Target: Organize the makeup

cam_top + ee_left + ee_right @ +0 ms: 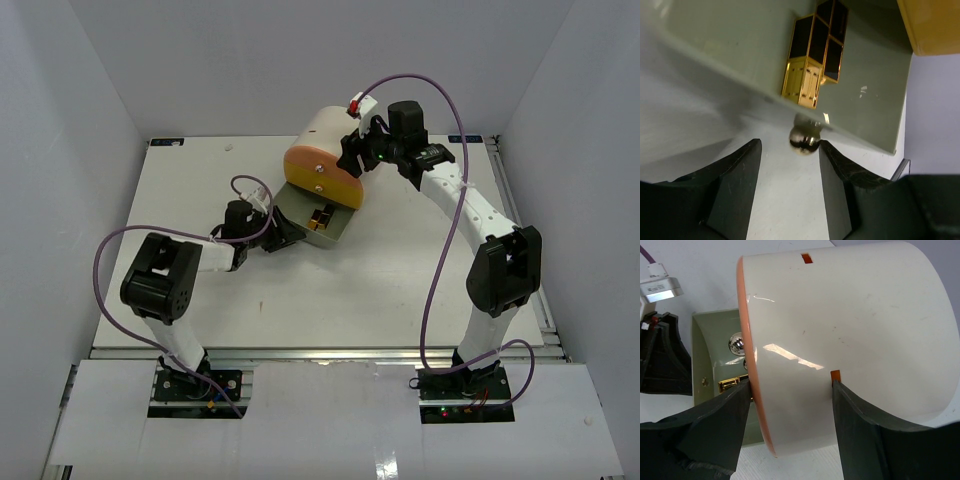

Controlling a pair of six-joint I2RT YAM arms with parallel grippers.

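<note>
Left gripper (789, 148): released, jaws either side of the knob (804, 140), not touching.
Right gripper (790, 387): straddles the unit (865, 315); whether it grips cannot be told.
Lipsticks (815, 55): lying in the open drawer (740, 45).
Advice: centre on the knob, clench squarely, move the drawer straight.

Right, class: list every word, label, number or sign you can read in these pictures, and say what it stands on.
No text can be read.
The silver block with the purple cable carries faint marks, too small and blurred to read.
The cream drawer unit, its open drawer and the lipstick tubes show no lettering.
</note>
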